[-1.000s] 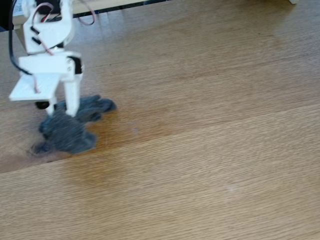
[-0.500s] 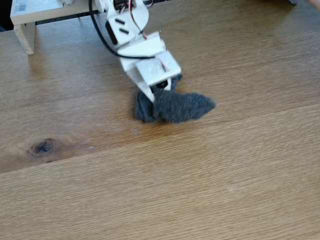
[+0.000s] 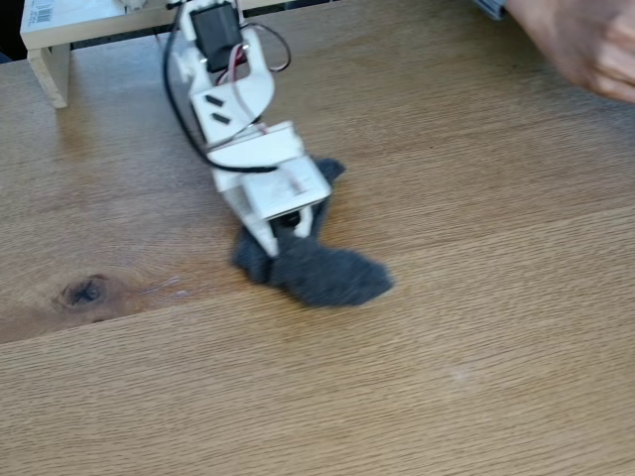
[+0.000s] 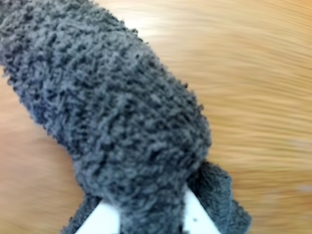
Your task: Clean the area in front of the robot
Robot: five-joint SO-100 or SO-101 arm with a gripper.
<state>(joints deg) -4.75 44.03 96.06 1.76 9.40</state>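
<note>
You see the light brown oak-grain surface across the frame, its dark oval knot at left. At centre, the small white plastic arm's pincer clamps a fuzzy grey cloth. A hand sits upper right.

Bright, even daylight with faint shadows; the wrist view's tabletop is streaked by motion blur
</note>
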